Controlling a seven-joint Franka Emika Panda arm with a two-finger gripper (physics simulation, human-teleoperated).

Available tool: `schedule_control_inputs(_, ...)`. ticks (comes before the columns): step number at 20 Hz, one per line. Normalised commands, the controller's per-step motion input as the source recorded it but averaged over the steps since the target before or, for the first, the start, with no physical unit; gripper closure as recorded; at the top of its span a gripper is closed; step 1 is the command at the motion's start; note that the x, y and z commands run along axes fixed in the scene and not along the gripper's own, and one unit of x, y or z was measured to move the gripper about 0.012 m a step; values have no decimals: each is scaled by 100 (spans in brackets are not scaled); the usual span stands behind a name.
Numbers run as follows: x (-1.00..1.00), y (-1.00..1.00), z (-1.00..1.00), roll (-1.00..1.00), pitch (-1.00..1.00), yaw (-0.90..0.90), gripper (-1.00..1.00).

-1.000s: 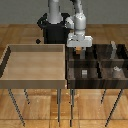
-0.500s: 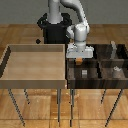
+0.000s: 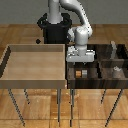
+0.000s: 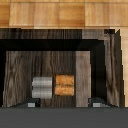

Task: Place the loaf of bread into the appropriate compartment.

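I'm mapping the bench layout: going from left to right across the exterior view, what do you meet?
Light tan bin → gripper, over the bread loaf and a grey block → far compartments of the dark divided bin.

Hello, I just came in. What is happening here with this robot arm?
A single robot arm holds its end effector low over the dark divided bin. The loaf of bread lies on the floor of one compartment, beside a small grey block. The bread is not in the end effector. The large tan bin is alongside.
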Motion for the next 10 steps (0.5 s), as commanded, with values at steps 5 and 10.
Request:
schedule_control_inputs(5,0,0,0,0,0,0,-100)
schedule_control_inputs(10,0,0,0,0,0,0,-100)
